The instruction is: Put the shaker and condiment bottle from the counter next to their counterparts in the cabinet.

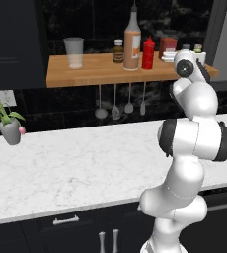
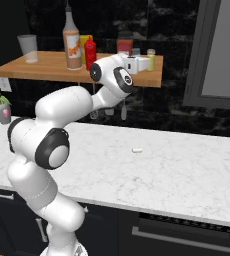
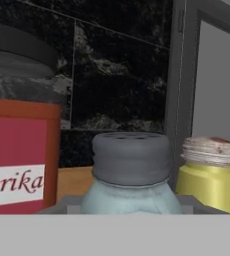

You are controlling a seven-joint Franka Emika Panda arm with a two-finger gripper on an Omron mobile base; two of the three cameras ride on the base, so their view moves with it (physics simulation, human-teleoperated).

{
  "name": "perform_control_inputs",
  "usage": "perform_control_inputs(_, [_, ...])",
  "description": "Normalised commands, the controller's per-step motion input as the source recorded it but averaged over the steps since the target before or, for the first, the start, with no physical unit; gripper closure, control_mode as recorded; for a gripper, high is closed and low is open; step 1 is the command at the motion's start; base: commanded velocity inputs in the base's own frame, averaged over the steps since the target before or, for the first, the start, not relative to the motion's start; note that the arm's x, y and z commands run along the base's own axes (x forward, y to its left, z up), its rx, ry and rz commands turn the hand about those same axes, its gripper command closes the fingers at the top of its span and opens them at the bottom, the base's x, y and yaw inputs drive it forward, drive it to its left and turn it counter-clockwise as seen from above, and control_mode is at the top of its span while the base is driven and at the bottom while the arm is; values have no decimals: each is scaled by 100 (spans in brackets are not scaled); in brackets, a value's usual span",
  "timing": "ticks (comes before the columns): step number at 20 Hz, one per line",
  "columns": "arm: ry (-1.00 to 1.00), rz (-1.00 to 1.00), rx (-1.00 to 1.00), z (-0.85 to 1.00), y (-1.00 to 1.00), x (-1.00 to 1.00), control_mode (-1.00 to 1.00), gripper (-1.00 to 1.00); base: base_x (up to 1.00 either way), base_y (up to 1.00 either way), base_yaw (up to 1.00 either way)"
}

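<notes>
The shaker (image 3: 131,172) sits dead centre at the bottom of the hand view, right against the camera, its ribbed dark grey cap over a pale blue-grey body; the fingers are hidden, so whether the hand (image 2: 143,64) grips it or how wide it stands cannot be told. At three o'clock of the shaker, just beside it, stands the yellow-green shaker (image 3: 209,175) with a pale ridged cap; at nine o'clock a red paprika jar (image 3: 19,150) with a dark lid, close by. In the right base view the hand reaches over the right end of the cabinet (image 2: 42,70) shelf, near its corner edge. The condiment bottle (image 1: 132,42) stands mid-shelf, just clear of the red squeeze bottle (image 1: 148,53) at its three o'clock; the yellow cylindrical bottle (image 2: 85,45) is behind. The marble worktop (image 1: 61,168) has broad open room; a small pale scrap (image 2: 137,150) lies there.
</notes>
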Motion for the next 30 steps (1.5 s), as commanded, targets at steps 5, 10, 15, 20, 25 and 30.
perform_control_inputs(5, [0,4,0,-22,0,19,-100,100,0,0,0])
perform_control_inputs(10, [0,3,0,-26,0,7,-100,-100,0,0,0])
perform_control_inputs(15, [0,1,0,-3,0,-1,-100,-100,0,0,0])
perform_control_inputs(20, [0,0,0,0,7,-40,-100,-100,0,0,0])
perform_control_inputs(25, [0,0,0,4,31,-69,-100,-100,0,0,0])
perform_control_inputs(30, [0,0,0,15,46,-88,-100,-100,0,0,0])
